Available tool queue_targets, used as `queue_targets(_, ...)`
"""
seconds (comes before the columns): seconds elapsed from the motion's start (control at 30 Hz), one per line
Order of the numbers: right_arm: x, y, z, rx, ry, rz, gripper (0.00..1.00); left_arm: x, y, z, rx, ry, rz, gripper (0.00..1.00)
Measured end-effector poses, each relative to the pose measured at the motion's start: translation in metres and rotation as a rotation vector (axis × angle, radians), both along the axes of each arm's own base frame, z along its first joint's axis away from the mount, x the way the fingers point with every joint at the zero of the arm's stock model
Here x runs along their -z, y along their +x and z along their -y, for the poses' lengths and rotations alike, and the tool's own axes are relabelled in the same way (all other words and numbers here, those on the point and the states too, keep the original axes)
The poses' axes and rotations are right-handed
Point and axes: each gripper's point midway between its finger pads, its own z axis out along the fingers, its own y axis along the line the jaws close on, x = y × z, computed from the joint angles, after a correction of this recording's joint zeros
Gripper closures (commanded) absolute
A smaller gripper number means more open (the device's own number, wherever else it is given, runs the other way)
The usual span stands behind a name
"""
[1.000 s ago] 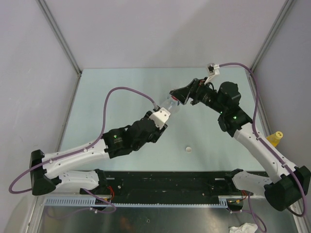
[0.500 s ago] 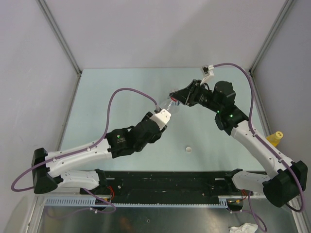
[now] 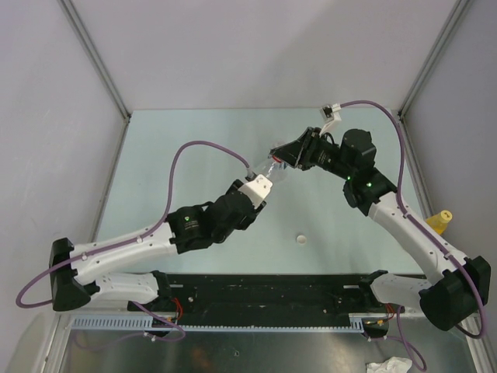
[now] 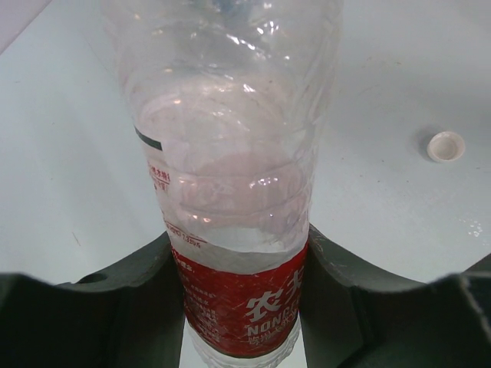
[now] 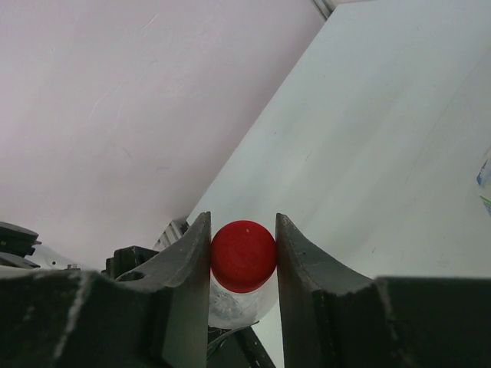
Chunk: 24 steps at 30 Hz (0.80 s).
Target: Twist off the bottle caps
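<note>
A clear bottle with a red label (image 4: 230,153) is held off the table, and my left gripper (image 4: 239,238) is shut on its labelled lower body. In the top view this bottle (image 3: 272,168) spans the gap between my left gripper (image 3: 264,179) and my right gripper (image 3: 281,158). The red cap (image 5: 243,255) sits on the bottle's neck, and my right gripper (image 5: 242,222) is shut on it with both fingers pressing its sides. A loose white cap (image 3: 301,238) lies open side up on the table, also visible in the left wrist view (image 4: 446,146).
A bottle with orange-yellow liquid and a yellow cap (image 3: 439,220) lies at the table's right edge beside the right arm. A sliver of something clear with a blue-green band (image 5: 485,180) shows at the right edge of the right wrist view. Grey walls enclose the table.
My right gripper has closed onto the red cap; a second ago its fingers stood open around it. Both arms shifted slightly, with the bottle still held between them.
</note>
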Motion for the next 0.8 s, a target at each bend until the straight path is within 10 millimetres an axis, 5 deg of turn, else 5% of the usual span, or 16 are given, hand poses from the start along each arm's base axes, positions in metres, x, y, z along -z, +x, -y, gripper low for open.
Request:
queue_targets(0.43,-0.021,-0.028,-0.011,-0.127,0.007,0.119,1.0,-0.009,-0.028,0.008,0.145,-0.202,-0.07,0.99)
queue_targets(0.8,-0.053,-0.065,-0.013,-0.288,0.031,0.316,1.0,-0.029,-0.06,0.026,0.352,-0.4,-0.133,1.0)
